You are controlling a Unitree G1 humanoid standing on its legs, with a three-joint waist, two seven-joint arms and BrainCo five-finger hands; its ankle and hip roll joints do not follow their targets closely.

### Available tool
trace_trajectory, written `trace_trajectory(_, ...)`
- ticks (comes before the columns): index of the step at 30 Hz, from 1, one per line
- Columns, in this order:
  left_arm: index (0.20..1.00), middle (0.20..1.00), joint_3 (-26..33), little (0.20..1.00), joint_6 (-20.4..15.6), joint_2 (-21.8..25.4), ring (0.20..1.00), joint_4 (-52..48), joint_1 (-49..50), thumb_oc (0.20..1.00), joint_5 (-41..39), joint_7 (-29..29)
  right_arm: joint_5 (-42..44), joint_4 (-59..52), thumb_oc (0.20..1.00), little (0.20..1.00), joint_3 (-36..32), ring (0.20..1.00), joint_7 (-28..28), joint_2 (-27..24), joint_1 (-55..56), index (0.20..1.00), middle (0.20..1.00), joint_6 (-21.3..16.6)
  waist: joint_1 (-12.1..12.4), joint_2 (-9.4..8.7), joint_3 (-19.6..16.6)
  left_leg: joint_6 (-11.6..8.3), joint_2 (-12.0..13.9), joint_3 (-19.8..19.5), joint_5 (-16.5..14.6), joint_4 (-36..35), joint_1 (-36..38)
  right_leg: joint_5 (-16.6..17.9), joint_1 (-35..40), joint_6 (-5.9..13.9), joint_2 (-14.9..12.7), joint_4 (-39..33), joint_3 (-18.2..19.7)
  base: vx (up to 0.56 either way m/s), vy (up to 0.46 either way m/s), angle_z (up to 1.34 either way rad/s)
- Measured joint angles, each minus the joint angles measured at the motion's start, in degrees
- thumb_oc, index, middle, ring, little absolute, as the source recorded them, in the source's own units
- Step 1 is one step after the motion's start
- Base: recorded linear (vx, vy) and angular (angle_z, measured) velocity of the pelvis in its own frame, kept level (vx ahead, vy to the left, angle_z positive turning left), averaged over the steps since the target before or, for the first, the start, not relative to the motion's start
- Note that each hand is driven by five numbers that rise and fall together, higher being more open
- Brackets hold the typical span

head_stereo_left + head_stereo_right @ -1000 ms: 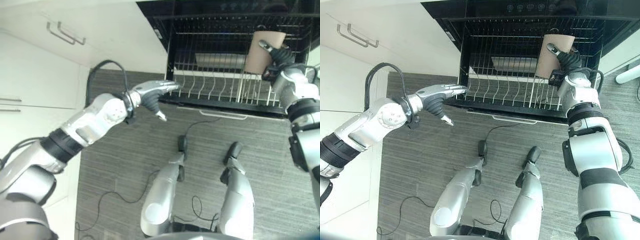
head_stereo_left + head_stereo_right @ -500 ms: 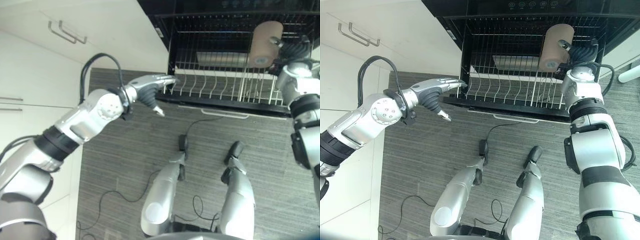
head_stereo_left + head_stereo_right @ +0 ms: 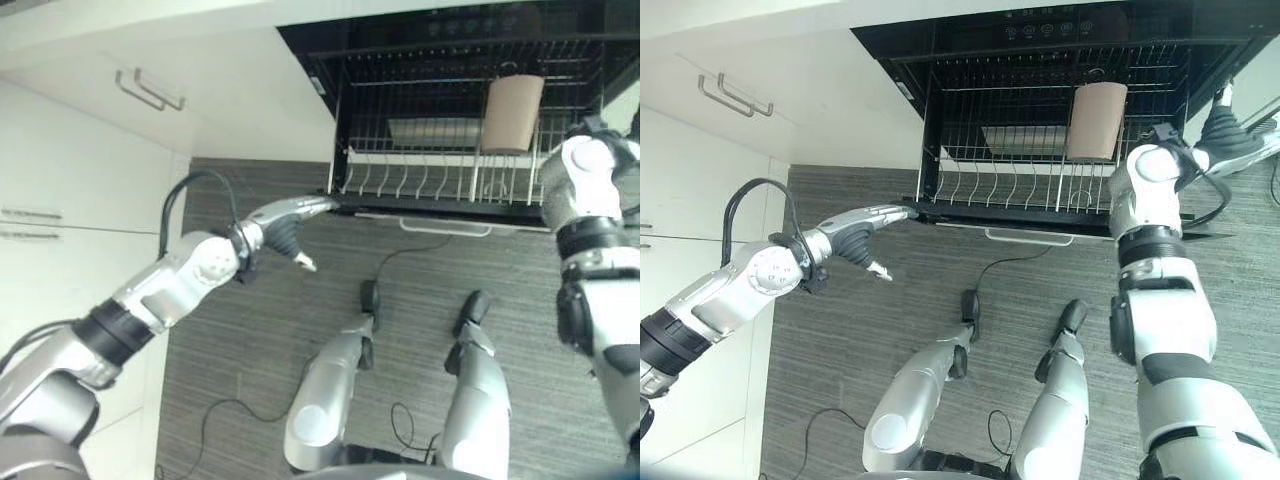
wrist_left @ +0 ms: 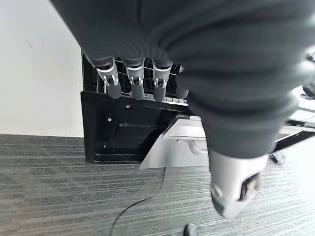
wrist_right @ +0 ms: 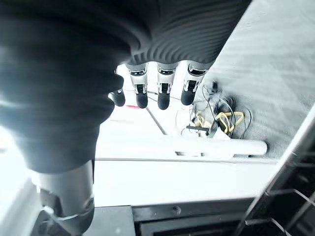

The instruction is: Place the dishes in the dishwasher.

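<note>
Matt cup on white wire, dark glossy frame

The tan cup (image 3: 1097,121) looks matt, perhaps ceramic; the rack (image 3: 1012,180) is thin white-coated wire, the dishwasher (image 3: 940,40) glossy black, the floor (image 3: 940,270) grey woodgrain.

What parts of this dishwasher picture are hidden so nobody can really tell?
- Bottom of the brown cup: rack wires cover it in the eye views, so how it sits is unclear.
- Grey tray-like thing behind the cup: too dim to name.
- Left hand fingertips: whether they touch the rack edge is unclear.
- Right hand: cut by the right eye view's edge.

Tan cup (image 3: 513,112), seemingly tipped over, in rack (image 3: 440,175)
</note>
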Motion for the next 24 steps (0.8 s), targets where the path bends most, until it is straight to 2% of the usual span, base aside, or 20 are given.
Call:
trace_trajectory(1,1.0,1.0,0.03,1.0,0.01,0.0,1.0,-0.07,0.01,1.0,0.0,0.05,0.0,-0.91,1.0,1.0,0.06,1.0,-0.01,0.57,0.29,1.0,1.0,-0.48,-0.14,0.0,0.0,0.0,0.02,0.0,0.0,0.0,-0.03,0.07,-0.01,-0.02,0.03,-0.08,0.01,-0.02,0.034,-0.04)
trace_trajectory(4,1.0,1.0,3.96,1.0,0.71,-2.04,1.0,-1.56,6.4,1.0,-0.03,1.41,1.89,-27.67,1.0,1.0,2.52,1.0,4.23,6.4,12.01,1.0,1.0,-1.99,-1.21,0.02,-0.02,-0.09,0.04,0.29,-0.09,-0.12,1.18,0.17,0.76,0.06,0.36,-0.32,1.09,-0.02,0.038,-0.11)
trace_trajectory(6,1.0,1.0,4.59,1.0,1.53,-2.53,1.0,-1.4,7.57,1.0,-0.09,2.4,3.07,-33.03,1.0,1.0,5.69,1.0,5.31,7.87,15.41,1.0,1.0,-3.48,-2.1,0.02,-0.02,-0.19,0.21,0.62,-0.16,-0.22,1.95,0.17,1.53,0.06,0.5,-0.45,1.2,0.02,0.017,-0.05)
trace_trajectory(9,1.0,1.0,6.43,1.0,2.75,-4.56,1.0,-1.43,9.3,1.0,-0.15,4.93,3.56,-37.28,1.0,1.0,6.82,1.0,5.69,7.97,22.85,1.0,1.0,-6.13,-2.39,0.02,-0.01,-0.39,0.47,1.51,-0.3,-0.51,4.39,0.12,4.14,0.11,0.64,-0.95,1.1,0.05,-0.01,-0.01)
trace_trajectory(11,1.0,1.0,12.18,1.0,3.73,-7.51,1.0,-2.73,17.34,1.0,-0.15,7.55,3.3,-42.68,1.0,1.0,3.19,1.0,5.59,7.32,34.81,1.0,1.0,-9.3,-3.06,0.0,-0.01,-0.2,0.54,1.53,-0.56,-2.4,9.75,-0.13,9.44,0.56,0.95,-2.59,0.73,0.1,-0.154,-0.04)
trace_trajectory(12,1.0,1.0,17.59,1.0,4.3,-10.76,1.0,-5.13,25.73,1.0,-0.05,8.62,2.53,-50.26,1.0,1.0,-1.66,1.0,6.68,6.25,43.97,1.0,1.0,-11.22,-4.69,0.12,-0.14,1.28,0.94,1.47,-2.73,-4.05,12.93,-0.55,12.37,1.38,1.52,-3.41,0.43,0.13,-0.23,0.18)
trace_trajectory(13,1.0,1.0,22.61,1.0,4.24,-15.98,1.0,-8.34,33.25,1.0,0.3,9.29,1.68,-60.03,1.0,1.0,-7.75,1.0,9.92,5.79,55.8,1.0,1.0,-15.8,-5.7,-0.11,-0.47,1.4,1.98,1.49,-2.8,-5.95,16.96,-0.72,17.46,1.13,2.42,-5.66,-1.67,0.13,-0.206,0.17)
trace_trajectory(15,1.0,1.0,23.12,1.0,4.29,-16.84,1.0,-8.53,38.53,1.0,1.69,9.69,1.45,-64.01,1.0,1.0,-11.41,1.0,12.59,5.51,61.33,1.0,1.0,-20.41,-6.19,-1.82,-5.2,2.41,3.07,1.66,-3.57,-6.93,17.57,-1.55,17.87,1.02,3.59,-6.38,-1.9,0.09,-0.09,0.0)
trace_trajectory(16,1.0,1.0,22.99,1.0,4.3,-17.76,1.0,-7.57,39.35,1.0,2.27,10.1,2.39,-68.67,1.0,1.0,-11.93,1.0,19.99,4.91,61.75,1.0,1.0,-23.19,-7.25,-3.52,-10.34,2.6,4.18,2.41,-3.62,-9.19,19.2,-1.81,18.75,0.59,5.22,-7.42,-2.17,0.09,-0.062,-0.27)
trace_trajectory(17,1.0,1.0,23.24,1.0,4.07,-18.03,1.0,-7.59,39.04,1.0,2.26,10.65,2.34,-70.58,1.0,1.0,-11.11,1.0,23.44,4.92,62.03,1.0,1.0,-24.48,-7.43,-4.13,-12.89,2.62,4.9,3.13,-3.47,-9.77,19.77,-2.02,19.26,0.26,6.15,-7.75,-1.88,0.06,-0.052,-0.2)
trace_trajectory(19,1.0,1.0,23.3,1.0,3.67,-19.53,1.0,-7.13,38.38,1.0,2.15,13.04,4.25,-70.0,1.0,1.0,-9.63,1.0,30.95,5.59,62.66,1.0,1.0,-26.34,-8.51,-4.46,-14.92,2.6,5.6,3.41,-3.24,-10.55,21.93,-2.22,21.18,0.06,6.83,-8.42,-2.19,0.02,-0.026,-0.08)
trace_trajectory(22,1.0,1.0,21.91,1.0,0.25,-22.7,1.0,-1.91,36.1,1.0,1.88,19.63,7.19,-60.64,1.0,1.0,-3.73,1.0,41.01,6.06,63.42,1.0,1.0,-26.74,-9.71,-4.04,-20.15,2.43,5.89,4.48,-3.19,-12.3,24.22,-2.35,23.16,0.14,7.48,-9.7,-1.74,-0.02,-0.005,-0.1)
trace_trajectory(24,1.0,1.0,19.19,1.0,-2.01,-25.43,1.0,4.31,33.66,1.0,-0.29,22.72,9.19,-56.22,1.0,1.0,0.5,1.0,46.19,6.14,62.47,1.0,1.0,-23.27,-9.62,-3.94,-23.19,2.4,6.05,4.61,-3.06,-13.41,26.39,-1.47,25.99,-0.11,8.16,-12.27,-2.02,-0.02,0.043,-0.01)
